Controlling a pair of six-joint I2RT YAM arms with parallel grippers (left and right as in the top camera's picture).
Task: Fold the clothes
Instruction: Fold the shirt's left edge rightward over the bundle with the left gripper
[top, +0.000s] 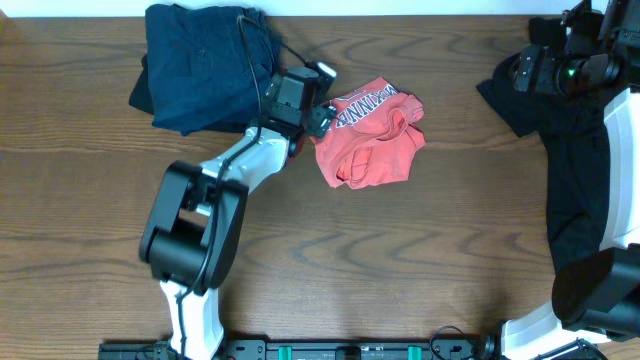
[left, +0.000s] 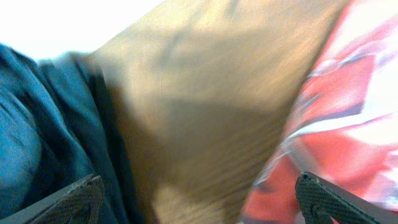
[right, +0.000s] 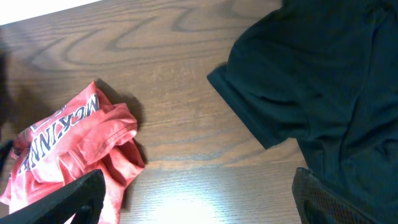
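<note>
Gaping empty: left gripper (left: 205, 199), right gripper (right: 205, 199); crumpled red T-shirt (right: 68, 143) reads "MCKINN…".

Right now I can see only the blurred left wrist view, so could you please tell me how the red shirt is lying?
Observer: The coral-red T-shirt is crumpled in a heap, not spread flat.
Operator: Thank you. Is there any clothing further to the right of it?
Observer: Yes, a black garment lies along the right side of the table.
Operator: Are the right fingers holding that one?
Observer: No, the right fingers are spread wide with nothing gripped between them.
</note>
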